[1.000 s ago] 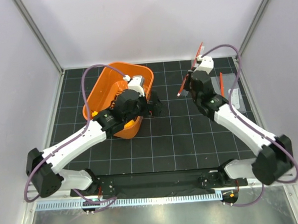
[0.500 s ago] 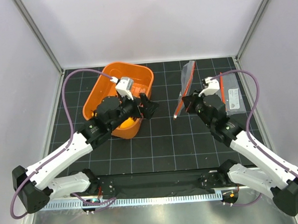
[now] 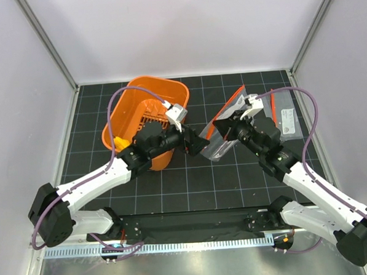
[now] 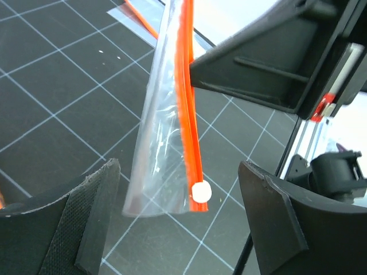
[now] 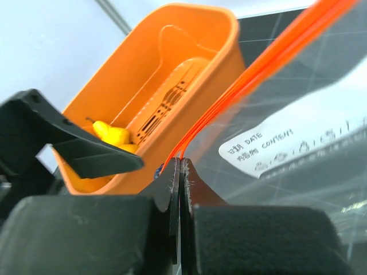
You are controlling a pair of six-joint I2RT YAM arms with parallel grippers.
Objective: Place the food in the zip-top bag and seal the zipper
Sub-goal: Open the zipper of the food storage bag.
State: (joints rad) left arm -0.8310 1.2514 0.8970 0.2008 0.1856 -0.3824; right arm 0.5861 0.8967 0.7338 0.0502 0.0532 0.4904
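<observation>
Near the surface's middle the left jaws gape wide and empty, aimed at the zip-top bag [image 4: 157, 154], likely to grip its mouth. The right jaws pinch the zipper [image 4: 188, 103] shut between them, hanging the bag up. The food [image 5: 112, 133] lies in the basket [image 3: 116, 116], toward the near end.

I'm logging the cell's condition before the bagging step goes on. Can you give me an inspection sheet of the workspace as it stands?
Surface: black gridded mat.
Job's things: zip-top bag held up by its zipper, white slider on it; yellow food in the orange basket.
Clutter: second clear pouch, white-labelled, lying flat at right.
Grippers: right gripper shut on the zipper; left gripper open beside the bag.
Cables: purple cables loop from both wrists; the left one arcs over the basket.
Surroundings: white walls, metal frame posts.
</observation>
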